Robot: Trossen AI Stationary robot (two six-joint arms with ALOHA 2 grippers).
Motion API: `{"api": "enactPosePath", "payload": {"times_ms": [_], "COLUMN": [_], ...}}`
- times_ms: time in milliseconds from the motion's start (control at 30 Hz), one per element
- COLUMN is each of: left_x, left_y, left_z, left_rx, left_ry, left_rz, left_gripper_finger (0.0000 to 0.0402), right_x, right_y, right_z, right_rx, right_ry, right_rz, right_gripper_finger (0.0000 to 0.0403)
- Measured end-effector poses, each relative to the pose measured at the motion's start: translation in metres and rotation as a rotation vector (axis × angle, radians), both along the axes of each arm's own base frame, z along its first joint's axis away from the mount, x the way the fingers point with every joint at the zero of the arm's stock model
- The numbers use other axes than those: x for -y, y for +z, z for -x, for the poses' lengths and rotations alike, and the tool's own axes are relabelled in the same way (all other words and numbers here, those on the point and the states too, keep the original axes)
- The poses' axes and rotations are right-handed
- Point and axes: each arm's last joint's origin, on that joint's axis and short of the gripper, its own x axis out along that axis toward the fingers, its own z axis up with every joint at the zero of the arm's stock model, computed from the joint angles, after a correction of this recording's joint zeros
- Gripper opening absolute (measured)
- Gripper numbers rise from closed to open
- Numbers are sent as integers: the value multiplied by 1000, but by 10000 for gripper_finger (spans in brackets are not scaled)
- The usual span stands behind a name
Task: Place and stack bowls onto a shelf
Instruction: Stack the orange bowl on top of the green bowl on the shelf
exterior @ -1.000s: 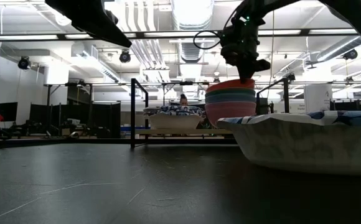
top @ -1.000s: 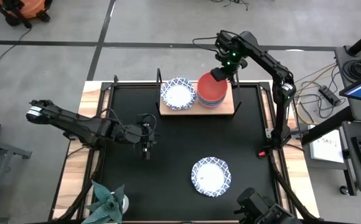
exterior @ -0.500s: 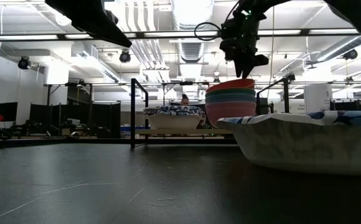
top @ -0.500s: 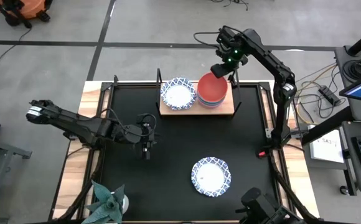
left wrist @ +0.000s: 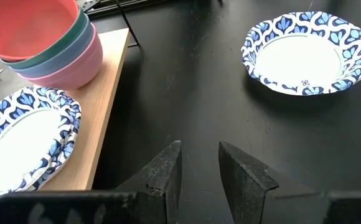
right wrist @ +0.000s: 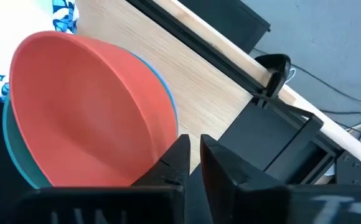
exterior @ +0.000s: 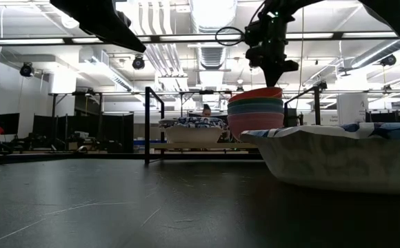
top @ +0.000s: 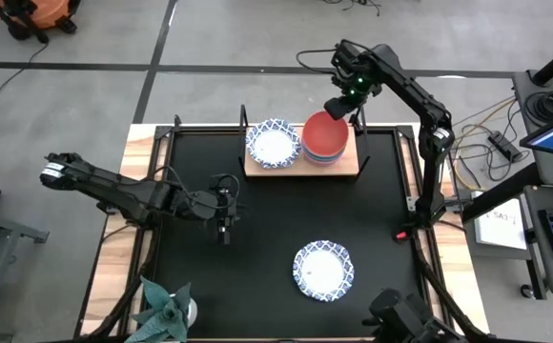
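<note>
The shelf (top: 345, 162) stands at the table's far edge. On its board sit a stack of white bowls with blue rims (top: 273, 143) and a coloured stack: pink, blue and green bowls with the red bowl (top: 324, 135) on top. The red bowl (exterior: 255, 92) sits tilted in the stack. One more blue-rimmed bowl (top: 322, 269) rests on its base on the black tabletop. My right gripper (top: 339, 107) hovers just above the red bowl's far rim, open only narrowly (right wrist: 195, 152). My left gripper (top: 224, 227) waits over the table's left middle, open (left wrist: 200, 155).
A green spiky plant (top: 165, 310) stands at the near left corner. Black shelf posts (exterior: 147, 124) rise beside the board. The black tabletop (top: 257, 248) lies bare between the left gripper and the lone bowl.
My right gripper has moved up and slightly toward the far edge, coming away from the red bowl's rim. The red bowl has stayed on top of the coloured stack.
</note>
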Motion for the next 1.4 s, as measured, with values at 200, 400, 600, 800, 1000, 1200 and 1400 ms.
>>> {"api": "enactPosePath", "payload": {"times_ms": [200, 400, 600, 800, 1000, 1200, 1400], "left_x": [0, 0, 0, 0, 0, 0, 0], "left_y": [0, 0, 0, 0, 0, 0, 0], "left_z": [0, 0, 0, 0, 0, 0, 0], "left_rx": [0, -1, -1, -1, -1, -1, -1], "left_ry": [0, -3, -2, -2, -2, -2, -3], "left_rz": [0, -4, -4, -4, -4, -4, -5], "left_gripper_finger": [88, 88, 88, 88, 88, 88, 88], "right_x": [-11, -18, -12, -7, -6, -5, -11], "right_y": [11, 12, -2, -19, -31, -31, -21], "right_z": [-1, -9, -15, -19, -21, -21, -35], "right_rx": [28, 31, 12, -4, -20, -18, 62], "right_ry": [32, 81, 83, 93, 95, 90, 130], "right_rz": [36, 43, 34, 20, 2, 27, 119], "right_gripper_finger": [12, 9, 9, 9, 9, 9, 9]}}
